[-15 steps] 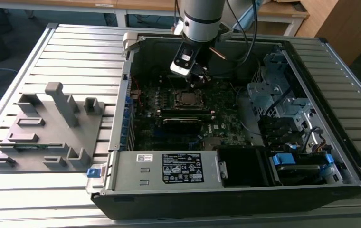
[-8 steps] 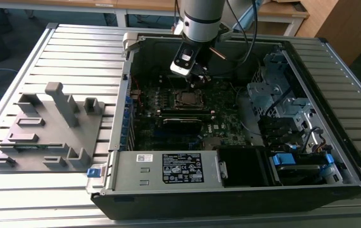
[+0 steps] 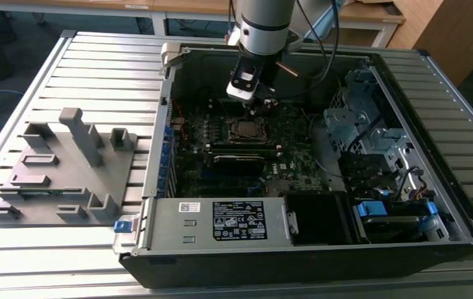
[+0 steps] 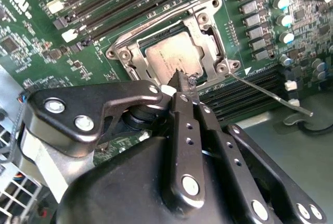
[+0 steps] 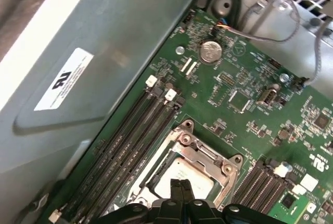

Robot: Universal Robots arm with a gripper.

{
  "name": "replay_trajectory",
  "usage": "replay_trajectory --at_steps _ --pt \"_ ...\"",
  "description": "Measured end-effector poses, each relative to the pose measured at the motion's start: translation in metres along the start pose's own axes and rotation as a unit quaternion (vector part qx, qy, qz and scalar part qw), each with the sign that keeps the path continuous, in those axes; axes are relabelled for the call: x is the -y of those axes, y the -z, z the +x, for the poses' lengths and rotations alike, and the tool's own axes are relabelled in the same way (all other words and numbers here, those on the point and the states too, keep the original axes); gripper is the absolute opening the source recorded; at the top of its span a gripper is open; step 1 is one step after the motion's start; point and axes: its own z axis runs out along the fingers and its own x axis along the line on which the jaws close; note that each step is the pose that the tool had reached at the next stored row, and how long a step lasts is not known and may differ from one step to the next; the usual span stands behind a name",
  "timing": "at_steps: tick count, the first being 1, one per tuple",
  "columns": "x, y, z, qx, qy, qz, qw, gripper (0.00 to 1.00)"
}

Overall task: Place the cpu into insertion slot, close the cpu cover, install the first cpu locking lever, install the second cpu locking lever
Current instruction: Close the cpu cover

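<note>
Fingertip position is the fact that matters: the black, link-armed end effector (image 4: 182, 81) has its 2 slim fingers clenched together with nothing visible between them. Their joined tip sits over the edge of the cpu (image 4: 169, 57), a small flat square chip with a dull silver-grey top. Whether the tip touches the metal or hangs just above it cannot be told. The chip lies flat in the insertion slot (image 5: 156, 174), the small dark square socket on the dark green motherboard (image 5: 244, 94). The cpu cover (image 4: 204, 26), a thin silver-grey metal frame with a cut-out window, lies down around it, so those 2 steps look done. A thin bare steel locking lever (image 4: 270, 96) starts at the cover's corner just beside the fingertip. Its long axis runs away from the end effector, across a bank of long black memory slots (image 4: 244, 89). It appears unlatched and clear of the frame. In the exterior view the 1 arm drops into the open black computer case (image 3: 303, 274). The case rests on a slatted grey metal tabletop (image 3: 104, 62), with a grey moulded fixture (image 3: 62, 168) at the exterior view's left. A black-and-white printed sticker (image 3: 238, 220) sits on the grey power supply box (image 3: 178, 218). A white sticker (image 5: 63, 79) with dark marks sits on a grey sheet-metal wall in the first wrist view. Their small print cannot be made out.
</note>
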Motion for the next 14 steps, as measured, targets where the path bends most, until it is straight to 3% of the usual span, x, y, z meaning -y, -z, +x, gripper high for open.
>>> replay_trajectory --at_steps 3,14 --pt "0.0 0.0 0.0 -0.0002 0.014 0.0001 0.9999 0.1" --pt "0.0 0.0 0.0 -0.0004 0.023 0.0002 0.9997 0.1"
